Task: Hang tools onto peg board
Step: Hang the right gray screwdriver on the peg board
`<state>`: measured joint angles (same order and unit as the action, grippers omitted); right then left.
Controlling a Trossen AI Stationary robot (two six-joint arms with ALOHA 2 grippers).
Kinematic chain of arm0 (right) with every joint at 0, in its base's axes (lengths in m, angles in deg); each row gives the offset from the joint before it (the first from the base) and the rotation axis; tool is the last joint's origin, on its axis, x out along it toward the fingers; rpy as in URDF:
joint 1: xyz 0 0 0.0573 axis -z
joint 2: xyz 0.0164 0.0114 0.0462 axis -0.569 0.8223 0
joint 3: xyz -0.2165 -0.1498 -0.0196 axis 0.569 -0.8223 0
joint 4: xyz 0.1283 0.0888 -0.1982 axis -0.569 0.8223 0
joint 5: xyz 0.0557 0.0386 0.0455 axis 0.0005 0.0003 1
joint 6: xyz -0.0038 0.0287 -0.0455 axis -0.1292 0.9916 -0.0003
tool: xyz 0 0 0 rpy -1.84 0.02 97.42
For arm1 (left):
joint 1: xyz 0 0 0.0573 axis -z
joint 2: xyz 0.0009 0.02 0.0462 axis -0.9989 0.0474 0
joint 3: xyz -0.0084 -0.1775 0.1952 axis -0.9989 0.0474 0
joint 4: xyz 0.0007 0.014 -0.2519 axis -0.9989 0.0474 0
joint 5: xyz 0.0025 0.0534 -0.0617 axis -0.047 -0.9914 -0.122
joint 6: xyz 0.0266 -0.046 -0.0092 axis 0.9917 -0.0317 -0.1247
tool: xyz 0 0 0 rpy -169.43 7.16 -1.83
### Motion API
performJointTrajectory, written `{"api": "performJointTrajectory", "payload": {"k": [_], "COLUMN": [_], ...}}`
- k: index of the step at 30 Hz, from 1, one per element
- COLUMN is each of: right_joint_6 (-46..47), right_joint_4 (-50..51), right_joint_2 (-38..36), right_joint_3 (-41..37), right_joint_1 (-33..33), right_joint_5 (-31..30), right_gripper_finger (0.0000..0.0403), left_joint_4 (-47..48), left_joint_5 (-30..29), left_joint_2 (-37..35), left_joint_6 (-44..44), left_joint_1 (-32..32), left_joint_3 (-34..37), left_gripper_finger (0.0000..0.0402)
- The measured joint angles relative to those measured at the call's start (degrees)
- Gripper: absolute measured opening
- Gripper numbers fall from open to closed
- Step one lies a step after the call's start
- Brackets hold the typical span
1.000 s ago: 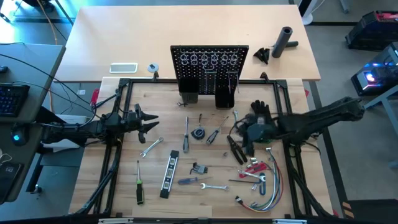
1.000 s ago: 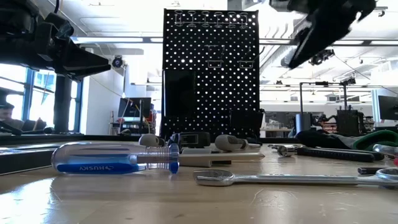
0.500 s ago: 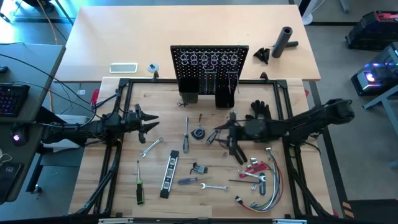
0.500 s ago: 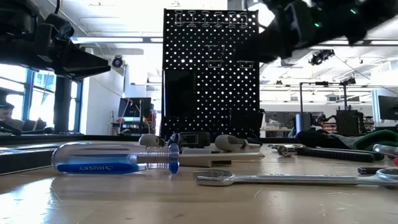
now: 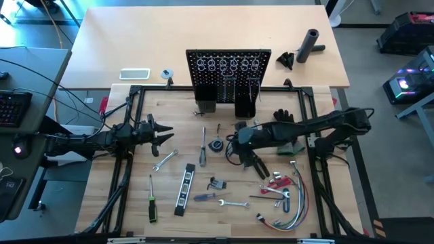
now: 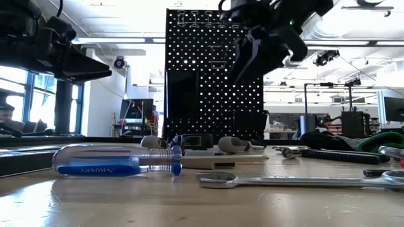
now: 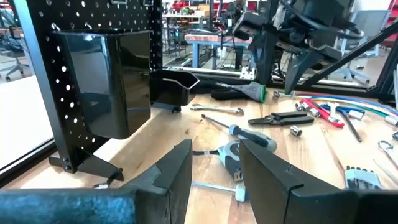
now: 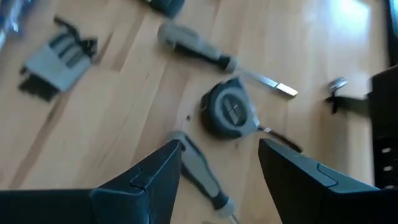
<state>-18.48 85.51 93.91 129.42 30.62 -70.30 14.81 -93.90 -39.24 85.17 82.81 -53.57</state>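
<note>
Near the table's left edge the left gripper (image 5: 165, 133) waits, fingers parted and empty. Mid-table, the right gripper (image 5: 232, 146) (image 5: 232, 148) hangs half open over a screwdriver and tape measure (image 5: 215, 145), well above both; peg board (image 5: 228, 73) stands at the far edge.

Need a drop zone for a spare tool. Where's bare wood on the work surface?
Free: the wood just left of the green-handled screwdriver, and the strip between the level and the hex key set. Crowded: around the wire bundle and under the right gripper.
</note>
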Motion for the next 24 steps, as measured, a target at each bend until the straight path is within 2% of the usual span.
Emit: {"api": "performJointTrajectory", "payload": {"k": [9, 13, 17, 24], "right_joint_6": [-1.5, -0.34, 0.4, -3.49], "right_joint_4": [2.85, 7.79, 8.42, -0.78], "right_joint_2": [4.47, 5.03, 5.01, 7.47], "right_joint_3": [0.0, -0.03, -0.44, -0.46], "right_joint_1": [2.36, 3.85, 4.8, 4.83], "right_joint_5": [1.82, 1.63, 1.83, 6.74], "right_gripper_finger": [0.0213, 0.0213, 0.0213, 0.0213], "left_joint_4": [0.66, 0.68, 0.71, 0.73], "left_joint_5": [0.0, 0.0, 0.0, 0.0], "left_joint_2": [0.0, 0.0, 0.0, 0.0], "left_joint_6": [-0.02, -0.02, -0.02, -0.08], "left_joint_1": [-0.01, 0.0, 0.0, -0.01], "left_joint_3": [0.0, 0.0, 0.0, 0.0], "left_gripper_finger": [0.0126, 0.0126, 0.0126, 0.0126]}}
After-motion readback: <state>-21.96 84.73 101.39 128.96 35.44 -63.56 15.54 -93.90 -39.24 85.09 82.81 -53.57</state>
